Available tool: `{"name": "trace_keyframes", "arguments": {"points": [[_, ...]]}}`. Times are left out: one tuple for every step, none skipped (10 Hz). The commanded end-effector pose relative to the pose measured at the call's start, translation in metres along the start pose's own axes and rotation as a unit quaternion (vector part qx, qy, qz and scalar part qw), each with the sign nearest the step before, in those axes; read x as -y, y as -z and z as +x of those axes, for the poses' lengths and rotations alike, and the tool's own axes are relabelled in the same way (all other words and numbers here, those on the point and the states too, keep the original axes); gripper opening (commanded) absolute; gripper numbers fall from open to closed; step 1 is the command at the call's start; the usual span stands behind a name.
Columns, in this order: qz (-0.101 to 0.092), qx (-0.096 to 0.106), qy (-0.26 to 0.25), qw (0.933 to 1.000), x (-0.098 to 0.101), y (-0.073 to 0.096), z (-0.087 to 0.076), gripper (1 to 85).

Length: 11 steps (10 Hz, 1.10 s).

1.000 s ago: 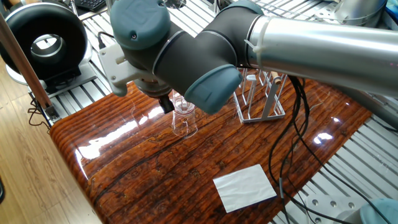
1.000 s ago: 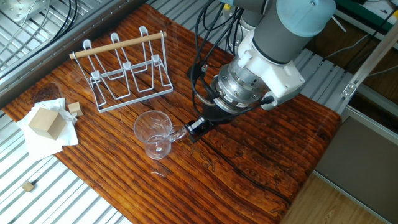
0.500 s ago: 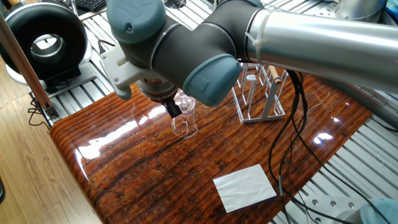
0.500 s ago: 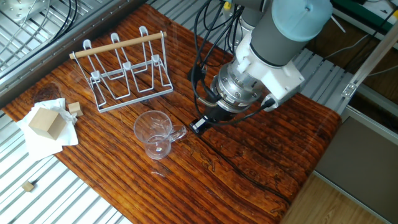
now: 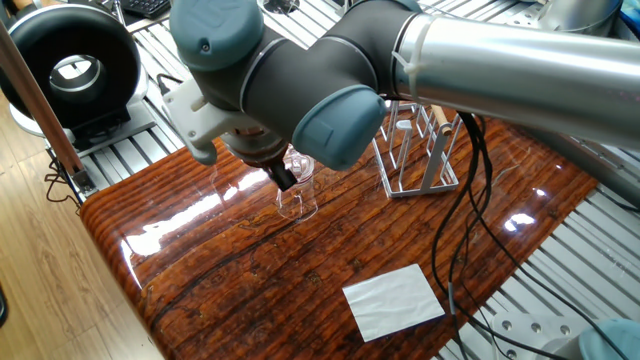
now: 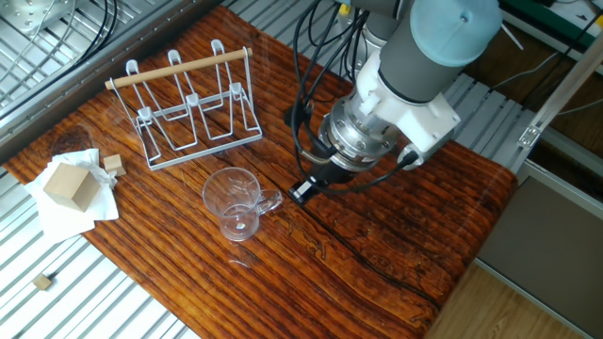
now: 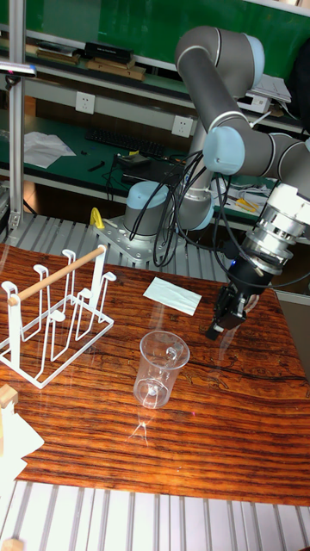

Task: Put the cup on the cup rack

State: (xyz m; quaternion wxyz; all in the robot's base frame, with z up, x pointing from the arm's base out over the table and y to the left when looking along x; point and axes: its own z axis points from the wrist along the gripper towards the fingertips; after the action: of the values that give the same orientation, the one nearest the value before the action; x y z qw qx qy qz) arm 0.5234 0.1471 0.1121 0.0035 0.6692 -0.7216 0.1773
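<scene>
The cup (image 6: 234,205) (image 5: 297,192) (image 7: 159,366) is a clear glass with a small side handle, standing alone on the wooden table. My gripper (image 6: 301,191) (image 5: 284,179) (image 7: 217,327) hovers above and to the side of the handle, a short gap away from it. Its black fingers look pressed together with nothing between them. The cup rack (image 6: 188,113) (image 5: 420,160) (image 7: 52,318), white wire with a light wooden rod, stands apart from the cup with bare pegs. In one fixed view the arm hides part of the rack.
A white paper sheet (image 5: 393,300) (image 7: 172,295) lies on the table. A wooden block on tissue (image 6: 68,184) and a small cube (image 6: 113,163) sit near the rack's end. A black round device (image 5: 75,70) stands off the table. Cables (image 6: 311,85) hang behind the arm.
My gripper has drawn back a little from the cup's handle and come down slightly. The cup and rack have not moved.
</scene>
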Motion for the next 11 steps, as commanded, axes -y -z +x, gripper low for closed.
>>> {"name": "trace_keyframes", "arguments": {"points": [[-0.007, 0.006, 0.043, 0.999, -0.003, -0.0016, -0.0024, 1.3], [-0.008, 0.013, 0.053, 0.9985, -0.0037, -0.0015, -0.0058, 1.3], [-0.011, 0.017, 0.065, 0.9977, -0.0055, -0.0014, -0.0078, 1.3], [-0.012, 0.024, 0.078, 0.9966, -0.0063, -0.0011, -0.0111, 1.3], [-0.012, 0.023, 0.094, 0.9952, -0.0069, -0.0007, -0.0101, 1.3], [-0.011, 0.021, 0.107, 0.9939, -0.0065, -0.0007, -0.0088, 1.3], [-0.008, 0.022, 0.116, 0.9929, -0.0055, -0.0006, -0.0089, 1.3], [-0.009, 0.022, 0.124, 0.992, -0.0059, -0.0006, -0.0086, 1.3], [-0.015, 0.02, 0.131, 0.991, -0.009, -0.0005, -0.0074, 1.3], [-0.017, 0.019, 0.13, 0.9912, -0.0104, 0.0, -0.006, 1.3], [-0.017, 0.023, 0.127, 0.9915, -0.0108, -0.0003, -0.0087, 1.3]]}}
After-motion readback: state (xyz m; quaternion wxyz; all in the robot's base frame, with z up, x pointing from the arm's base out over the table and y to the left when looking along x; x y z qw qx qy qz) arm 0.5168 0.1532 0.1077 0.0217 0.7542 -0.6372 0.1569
